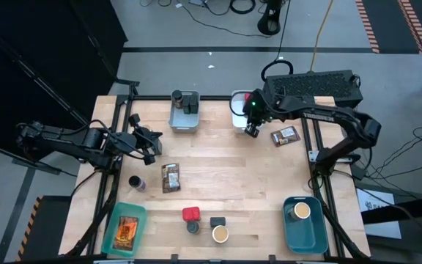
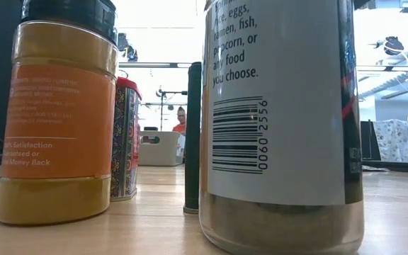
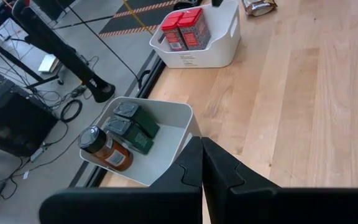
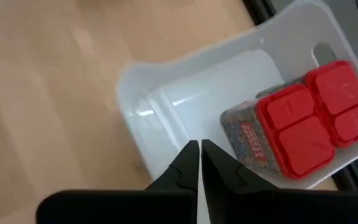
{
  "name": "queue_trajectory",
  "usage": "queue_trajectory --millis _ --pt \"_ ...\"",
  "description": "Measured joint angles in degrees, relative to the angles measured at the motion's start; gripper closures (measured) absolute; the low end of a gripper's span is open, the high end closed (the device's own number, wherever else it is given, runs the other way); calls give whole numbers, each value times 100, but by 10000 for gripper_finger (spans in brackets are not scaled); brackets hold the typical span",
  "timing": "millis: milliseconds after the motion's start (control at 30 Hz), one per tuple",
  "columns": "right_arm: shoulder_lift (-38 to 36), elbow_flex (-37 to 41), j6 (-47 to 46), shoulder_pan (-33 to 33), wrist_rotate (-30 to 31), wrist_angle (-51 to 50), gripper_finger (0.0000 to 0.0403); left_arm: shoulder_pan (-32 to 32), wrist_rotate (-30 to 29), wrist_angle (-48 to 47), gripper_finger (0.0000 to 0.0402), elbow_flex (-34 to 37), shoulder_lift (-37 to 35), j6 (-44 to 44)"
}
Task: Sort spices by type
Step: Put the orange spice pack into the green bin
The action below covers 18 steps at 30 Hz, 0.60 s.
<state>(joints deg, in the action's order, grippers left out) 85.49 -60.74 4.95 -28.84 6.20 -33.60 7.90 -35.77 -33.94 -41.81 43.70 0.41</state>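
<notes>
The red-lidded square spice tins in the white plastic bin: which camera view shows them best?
The right wrist view: the red-lidded square spice tins take up the right part of the frame inside the white plastic bin, lids and printed sides clear. The left wrist view shows them farther off. The high view hides them under the right arm. The low view does not show them there.

Two black, matte jointed arms; green indicator lit on right wrist. Fingers [image 3: 219, 171] dark, angular plastic, stepped inner edges. Cabling black.
</notes>
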Motion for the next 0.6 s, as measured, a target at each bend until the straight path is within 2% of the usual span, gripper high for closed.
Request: queue_trajectory --millis 200,600 --pt "-433 -165 -692 537 7 -642 403 0 0 11 400 1 0 -1" --pt "-752 -164 -3172 1432 -32 -2399 403 0 2 59 400 1 0 -7"
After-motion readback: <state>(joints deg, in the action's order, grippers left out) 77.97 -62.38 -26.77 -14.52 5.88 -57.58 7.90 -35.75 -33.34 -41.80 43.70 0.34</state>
